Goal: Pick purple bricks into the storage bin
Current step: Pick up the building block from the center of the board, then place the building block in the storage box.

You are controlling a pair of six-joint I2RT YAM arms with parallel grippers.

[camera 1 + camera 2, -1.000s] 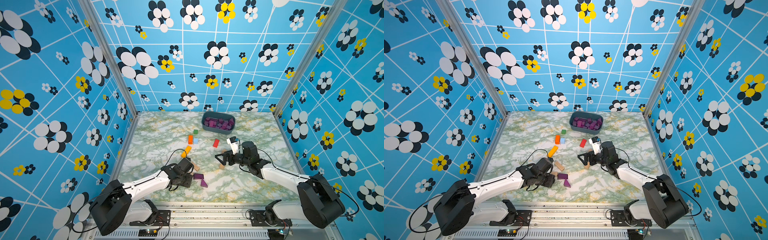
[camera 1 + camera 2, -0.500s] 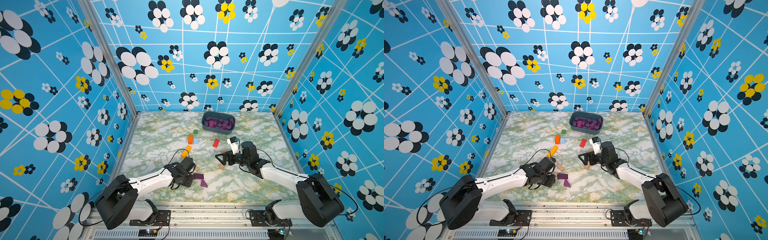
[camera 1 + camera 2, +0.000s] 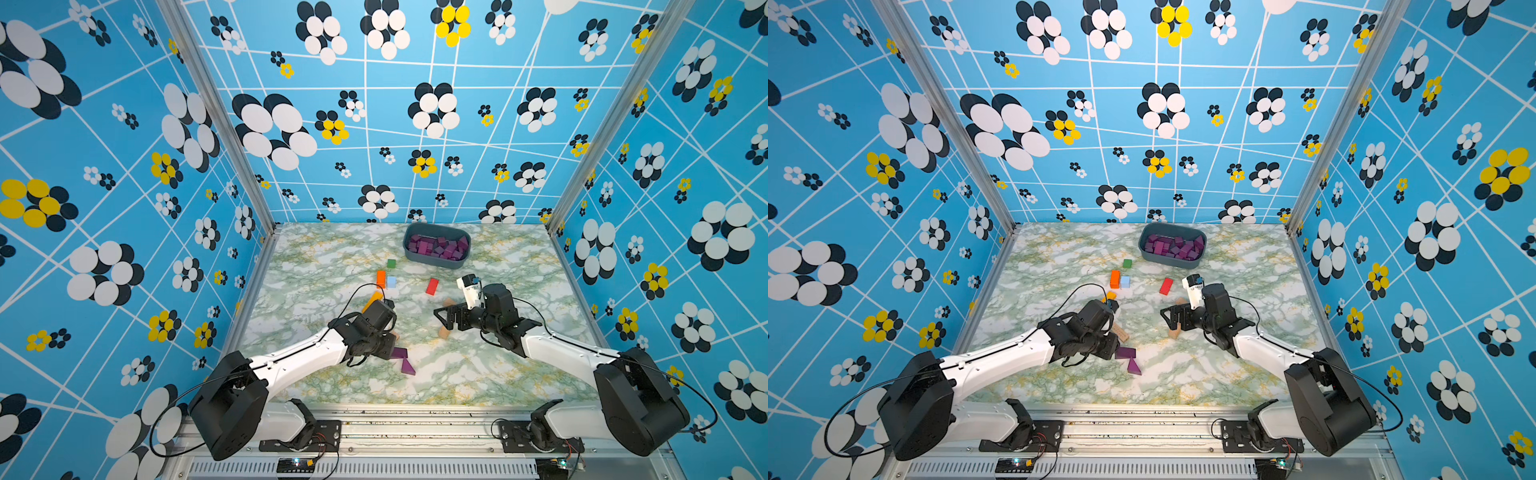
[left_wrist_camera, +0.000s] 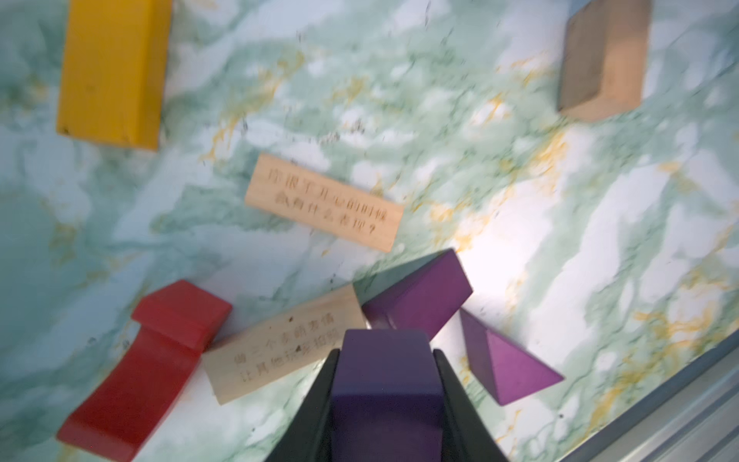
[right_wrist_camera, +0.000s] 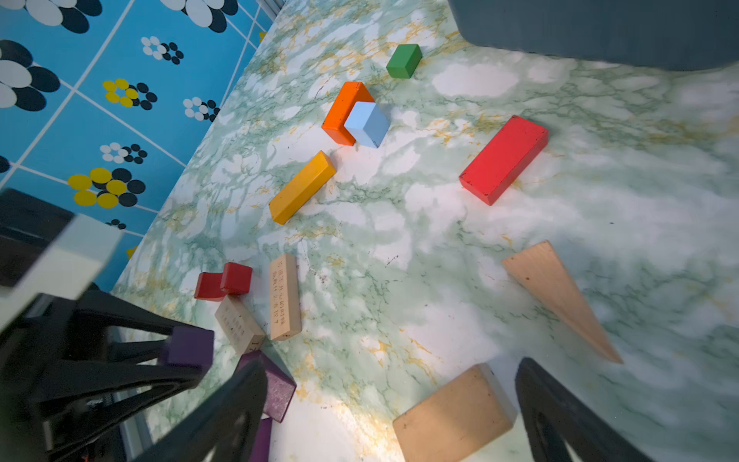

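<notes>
One matte purple triangular wedge (image 4: 506, 362)

The left arm (image 3: 299, 357) and right arm (image 3: 561, 353) have white tubular links between bulky black joint housings (image 3: 228, 411). Thin black cables (image 3: 151, 434) loop beside them. The left gripper (image 4: 386, 352) and right gripper (image 5: 390, 368) have black, tapered, truss-like jaws.

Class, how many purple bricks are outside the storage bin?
3. One purple brick is gripped in the left tool; a purple block and a purple wedge lie on the table beside it. The left arm may hide more.
</notes>
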